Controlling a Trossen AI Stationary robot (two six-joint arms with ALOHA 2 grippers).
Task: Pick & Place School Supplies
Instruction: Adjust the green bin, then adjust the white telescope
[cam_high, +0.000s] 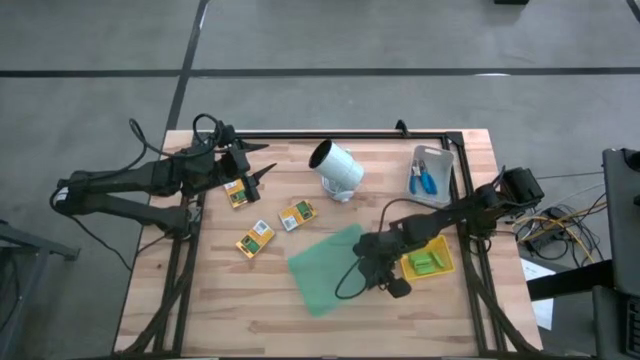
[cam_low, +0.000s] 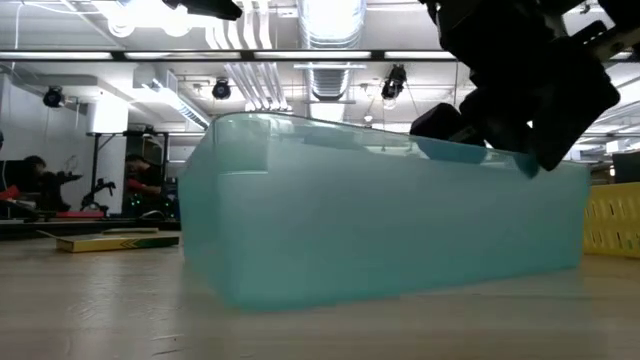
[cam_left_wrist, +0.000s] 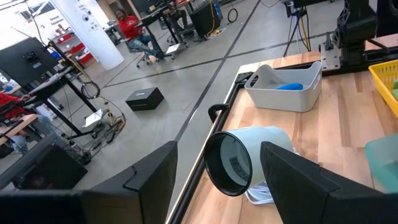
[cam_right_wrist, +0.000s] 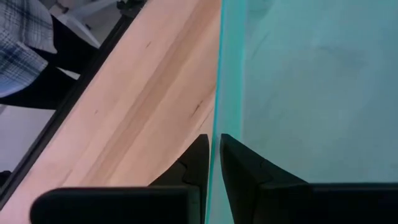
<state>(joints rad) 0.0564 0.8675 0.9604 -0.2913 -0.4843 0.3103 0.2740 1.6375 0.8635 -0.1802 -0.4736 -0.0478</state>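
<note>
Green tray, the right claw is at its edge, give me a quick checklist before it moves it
1. Right claw shut on the green tray wall: ok.
2. Wall sits between both fingers: ok.
3. Tray free of packets: ok in the high view.
4. Yellow tray right beside the right arm: not ok, tight.
5. Left claw far away, open: ok.
6. Tray lifted off the table: no.

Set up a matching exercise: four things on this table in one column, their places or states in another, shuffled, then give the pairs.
1. green tray
2. blue-handled scissors
3. light-green blocks
4. white cup

A. in the grey bin
B. lying on its side
C. rim pinched by the right gripper
D. in the yellow tray

Pairs: 1-C, 2-A, 3-D, 4-B
</note>
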